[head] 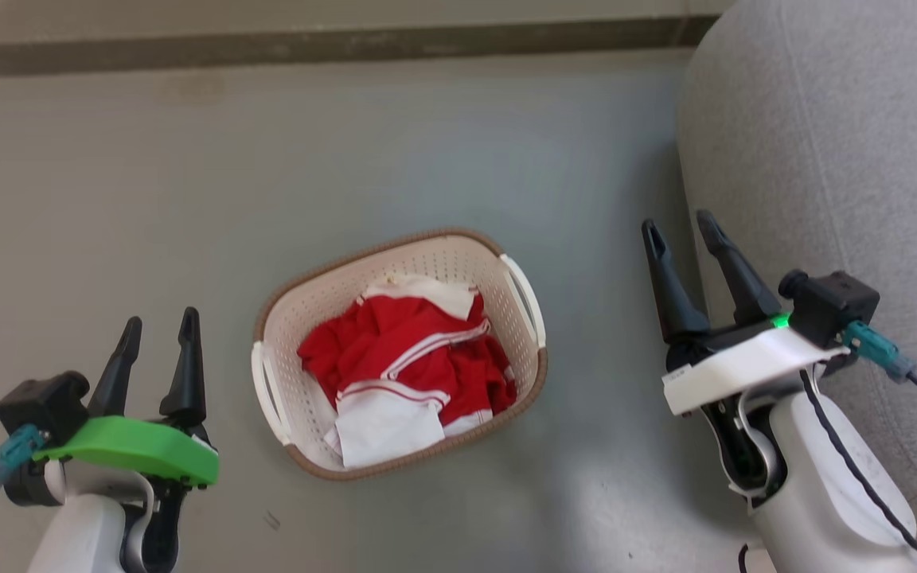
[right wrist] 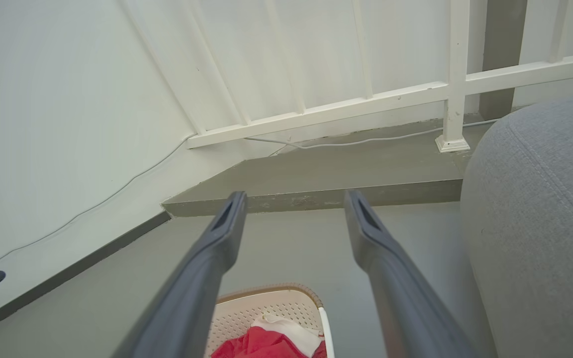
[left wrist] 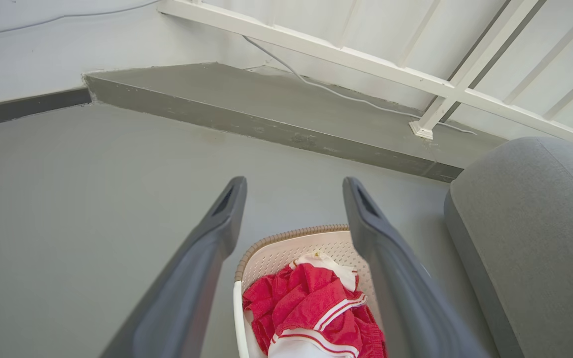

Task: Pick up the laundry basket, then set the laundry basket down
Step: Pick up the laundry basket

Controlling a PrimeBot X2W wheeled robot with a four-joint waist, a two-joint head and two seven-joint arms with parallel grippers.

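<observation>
The laundry basket (head: 299, 310) stands on the grey floor between my two arms, cream-white and perforated with a brown rim and white side handles. Red and white clothes (head: 411, 362) lie inside it. My left gripper (head: 160, 330) is open to the basket's left, apart from it, fingers empty. My right gripper (head: 680, 227) is open to the basket's right, also apart. In the left wrist view the laundry basket (left wrist: 286, 246) shows low between the fingers of the left gripper (left wrist: 294, 191). In the right wrist view the laundry basket (right wrist: 266, 303) sits at the bottom, below the right gripper (right wrist: 294, 204).
A grey upholstered seat (head: 825, 159) bulges at the right, close beside my right arm. A low grey step (left wrist: 266, 114) and a white railing (right wrist: 366, 104) run along the far side. A white cable (right wrist: 346, 144) lies on the step.
</observation>
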